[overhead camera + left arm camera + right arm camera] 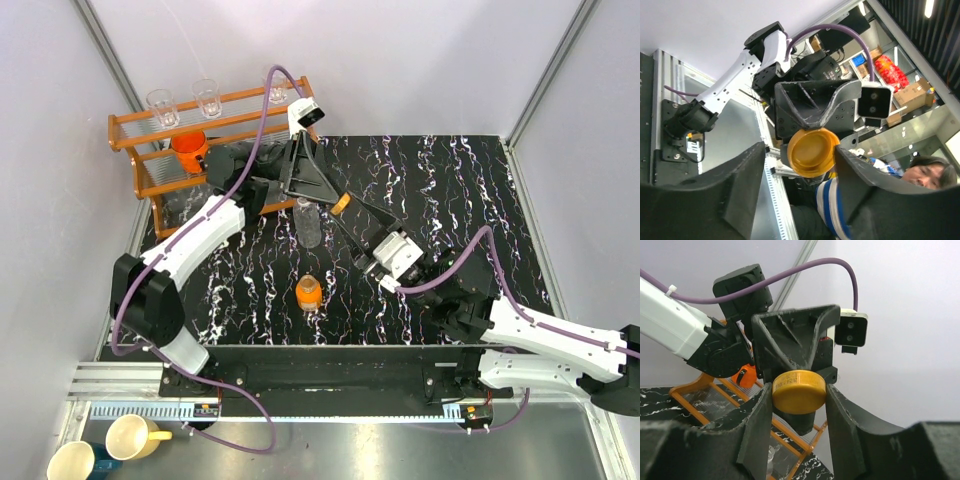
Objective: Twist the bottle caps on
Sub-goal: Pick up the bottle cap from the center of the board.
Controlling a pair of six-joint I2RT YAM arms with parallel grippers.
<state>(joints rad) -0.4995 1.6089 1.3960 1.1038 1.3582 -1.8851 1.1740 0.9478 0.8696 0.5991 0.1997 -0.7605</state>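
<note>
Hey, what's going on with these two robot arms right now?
The two arms meet above the table at an orange cap. The right end effector pinches the cap between its fingers, while the left end effector stands open around it, so it looks like a handover. The orange bottle and the clear bottle stand on the black table, neither one held.
</note>
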